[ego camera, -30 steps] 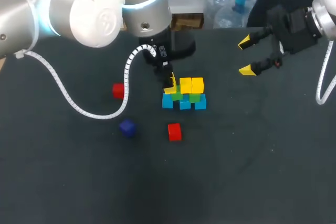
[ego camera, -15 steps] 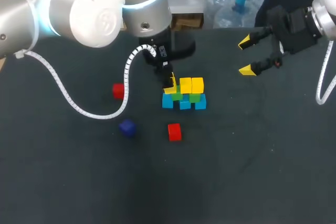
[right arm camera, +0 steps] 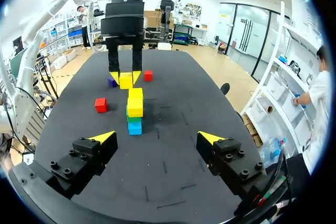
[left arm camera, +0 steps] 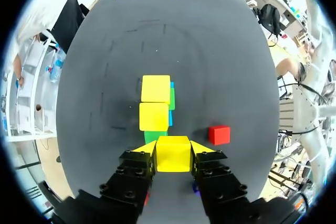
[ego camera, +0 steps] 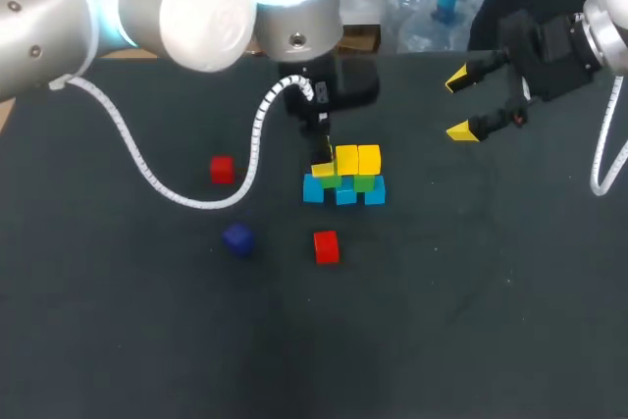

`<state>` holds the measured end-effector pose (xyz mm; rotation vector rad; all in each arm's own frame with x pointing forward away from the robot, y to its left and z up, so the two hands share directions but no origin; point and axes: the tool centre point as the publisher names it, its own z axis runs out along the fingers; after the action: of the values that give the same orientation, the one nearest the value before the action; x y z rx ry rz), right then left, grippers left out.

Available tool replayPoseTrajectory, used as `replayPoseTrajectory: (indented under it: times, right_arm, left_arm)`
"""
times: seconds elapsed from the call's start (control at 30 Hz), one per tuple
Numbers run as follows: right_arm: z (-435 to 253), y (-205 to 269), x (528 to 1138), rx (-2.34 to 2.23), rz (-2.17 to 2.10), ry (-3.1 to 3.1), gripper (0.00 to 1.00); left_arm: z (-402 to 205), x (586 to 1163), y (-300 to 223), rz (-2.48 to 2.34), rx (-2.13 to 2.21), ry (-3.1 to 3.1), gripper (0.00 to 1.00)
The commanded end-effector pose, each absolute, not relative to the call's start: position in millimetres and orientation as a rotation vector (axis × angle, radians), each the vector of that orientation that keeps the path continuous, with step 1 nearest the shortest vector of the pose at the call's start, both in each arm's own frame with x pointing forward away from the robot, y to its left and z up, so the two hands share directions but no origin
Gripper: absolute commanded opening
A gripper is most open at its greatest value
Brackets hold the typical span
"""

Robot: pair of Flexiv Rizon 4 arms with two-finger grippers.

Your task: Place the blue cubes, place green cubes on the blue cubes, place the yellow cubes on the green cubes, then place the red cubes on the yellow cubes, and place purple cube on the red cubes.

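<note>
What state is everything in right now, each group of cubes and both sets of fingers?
Left gripper: fingers shut on the third yellow cube.
Right gripper: fingers open, empty.
Blue cubes: in a row, bottom layer.
Green cubes: set on the blue cubes.
Two yellow cubes: set on the green cubes.
Red cubes: both loose, unstacked.
Purple cube: loose, unstacked.

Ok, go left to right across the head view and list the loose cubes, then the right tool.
Far red cube → purple cube → near red cube → right tool.
</note>
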<state>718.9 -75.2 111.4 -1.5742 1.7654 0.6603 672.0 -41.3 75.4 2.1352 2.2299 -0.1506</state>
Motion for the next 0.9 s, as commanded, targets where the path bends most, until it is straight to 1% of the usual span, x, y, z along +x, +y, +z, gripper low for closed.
replayPoseTrajectory:
  times: [0.03, 0.9]
  right_arm:
    - [111.1, -75.1, 718.8, -1.574, 0.661, 1.764, 1.00]
    - [111.1, -75.1, 718.8, -1.574, 0.661, 1.764, 1.00]
  left_arm:
    - [78.9, 674.2, -42.7, -0.131, 2.136, 2.261, 0.00]
    - [73.7, 668.1, -53.0, -0.128, 2.143, 2.295, 0.00]
